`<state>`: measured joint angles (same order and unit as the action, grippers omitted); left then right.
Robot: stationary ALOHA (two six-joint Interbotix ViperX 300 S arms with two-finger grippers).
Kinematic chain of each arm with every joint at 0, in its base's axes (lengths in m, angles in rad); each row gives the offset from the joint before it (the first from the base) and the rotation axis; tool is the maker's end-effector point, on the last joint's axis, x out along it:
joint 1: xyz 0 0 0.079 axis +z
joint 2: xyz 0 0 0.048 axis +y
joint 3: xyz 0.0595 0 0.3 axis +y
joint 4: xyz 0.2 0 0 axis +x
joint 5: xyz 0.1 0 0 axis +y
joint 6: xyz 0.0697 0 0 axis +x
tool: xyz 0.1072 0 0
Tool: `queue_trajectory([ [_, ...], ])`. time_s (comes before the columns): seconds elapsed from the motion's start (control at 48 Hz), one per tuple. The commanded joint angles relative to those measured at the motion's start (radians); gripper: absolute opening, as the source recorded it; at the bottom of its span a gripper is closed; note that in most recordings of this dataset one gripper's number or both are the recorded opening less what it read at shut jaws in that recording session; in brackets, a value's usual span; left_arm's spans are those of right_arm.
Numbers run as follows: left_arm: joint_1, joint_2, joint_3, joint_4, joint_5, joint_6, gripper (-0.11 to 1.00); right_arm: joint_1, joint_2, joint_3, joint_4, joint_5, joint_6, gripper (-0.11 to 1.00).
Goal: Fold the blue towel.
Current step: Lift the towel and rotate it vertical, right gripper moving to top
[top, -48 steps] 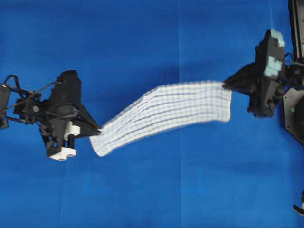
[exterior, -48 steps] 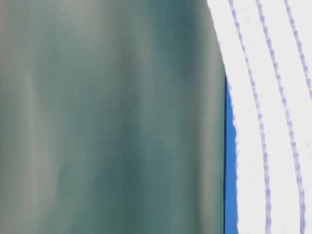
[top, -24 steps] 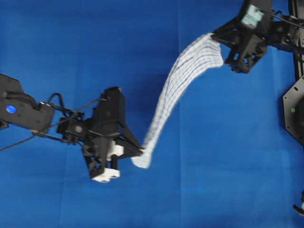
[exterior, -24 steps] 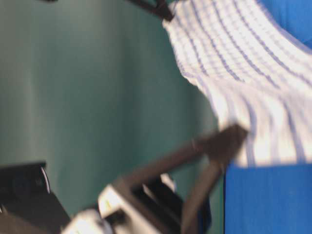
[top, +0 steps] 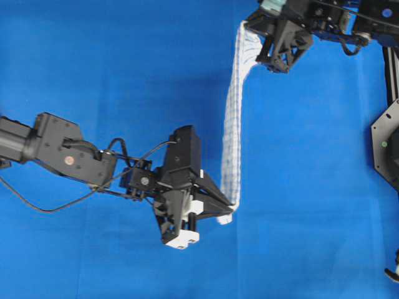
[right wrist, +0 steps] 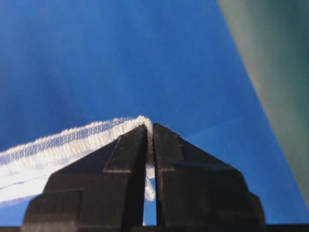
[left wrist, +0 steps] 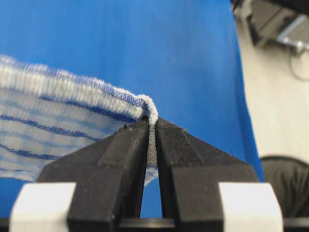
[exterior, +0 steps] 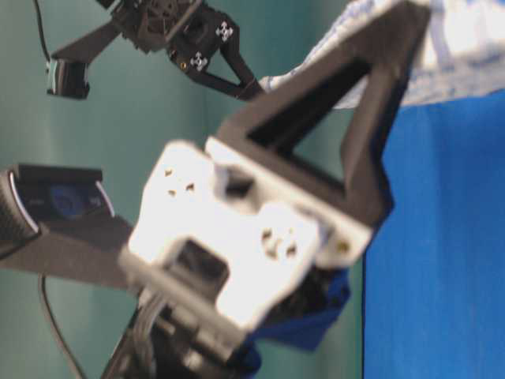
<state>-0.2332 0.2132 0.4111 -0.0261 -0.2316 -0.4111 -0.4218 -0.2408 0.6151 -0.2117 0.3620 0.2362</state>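
Note:
The blue towel (top: 232,124), white with thin blue stripes, hangs stretched in the air as a narrow band running from top to lower middle of the overhead view. My left gripper (top: 232,207) is shut on its lower corner; the left wrist view shows the hem (left wrist: 63,87) pinched between the black fingertips (left wrist: 130,140). My right gripper (top: 247,25) is shut on the upper corner near the top edge, with the hem (right wrist: 72,135) clamped between its jaws. In the table-level view the towel (exterior: 465,55) is at top right behind the left gripper's body.
A plain solid-blue sheet (top: 93,75) covers the whole table. A black robot base (top: 386,146) stands at the right edge. The left arm (top: 56,152) reaches in from the left; the right arm (top: 355,18) lies along the top right.
Both grippers have swung with the towel: the left moved right and down, the right moved up and left. The towel went from a near-horizontal spread to a near-vertical narrow band.

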Motion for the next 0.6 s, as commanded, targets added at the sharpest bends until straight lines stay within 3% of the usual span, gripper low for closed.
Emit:
queue_trajectory([
  [0.0, -0.005, 0.005, -0.043, -0.003, -0.049, 0.002, 0.03, -0.002, -0.008, -0.041, -0.009, 0.008, 0.003, -0.04],
  [0.312, 0.0, 0.057, -0.031, -0.003, -0.187, 0.005, 0.03, -0.002, 0.025, -0.061, -0.011, 0.015, -0.002, -0.04],
  [0.583, 0.002, 0.061, 0.069, -0.04, -0.325, 0.0, 0.03, 0.005, 0.16, -0.115, -0.012, 0.023, -0.026, -0.04],
])
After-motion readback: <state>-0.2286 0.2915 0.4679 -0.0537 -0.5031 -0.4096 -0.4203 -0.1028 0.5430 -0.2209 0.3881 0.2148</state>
